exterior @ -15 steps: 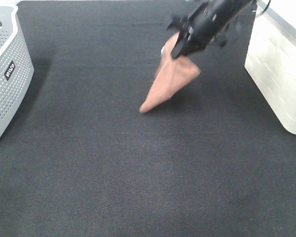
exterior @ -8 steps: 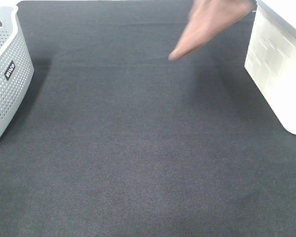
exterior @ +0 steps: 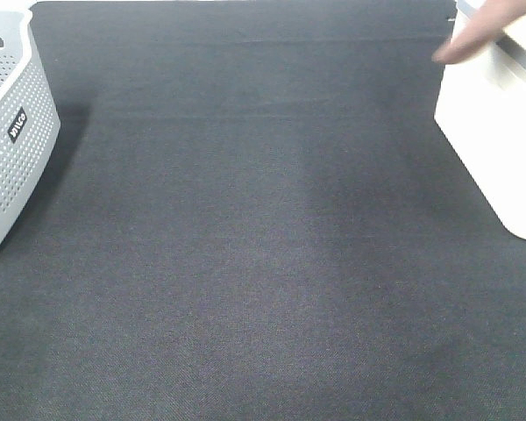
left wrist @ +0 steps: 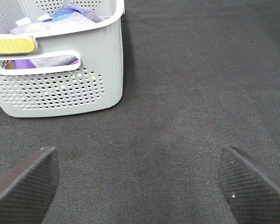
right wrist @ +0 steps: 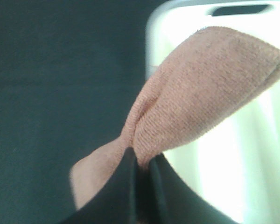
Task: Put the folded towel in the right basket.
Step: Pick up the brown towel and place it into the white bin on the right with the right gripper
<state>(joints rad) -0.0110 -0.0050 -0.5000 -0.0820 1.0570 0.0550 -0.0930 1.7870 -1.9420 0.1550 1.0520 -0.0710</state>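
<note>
The reddish-brown folded towel [right wrist: 200,98] hangs pinched in my right gripper [right wrist: 142,170], which is shut on it. In the right wrist view it hangs over the rim of the white right basket [right wrist: 214,154]. In the high view only a blurred tip of the towel [exterior: 473,31] shows at the top right, over the edge of the right basket [exterior: 491,140]; the right arm itself is out of that view. My left gripper [left wrist: 140,179] is open and empty above the dark mat, its fingertips [left wrist: 23,179] wide apart.
A grey perforated basket [exterior: 13,132] with a black label stands at the left edge; the left wrist view shows it [left wrist: 60,88] holding purple, blue and grey cloths. A dark mat [exterior: 263,263] covers the whole table.
The right gripper has lifted the towel off the mat and carried it up and to the right, from mid-table to over the white basket's edge. The arm has left the high view.
</note>
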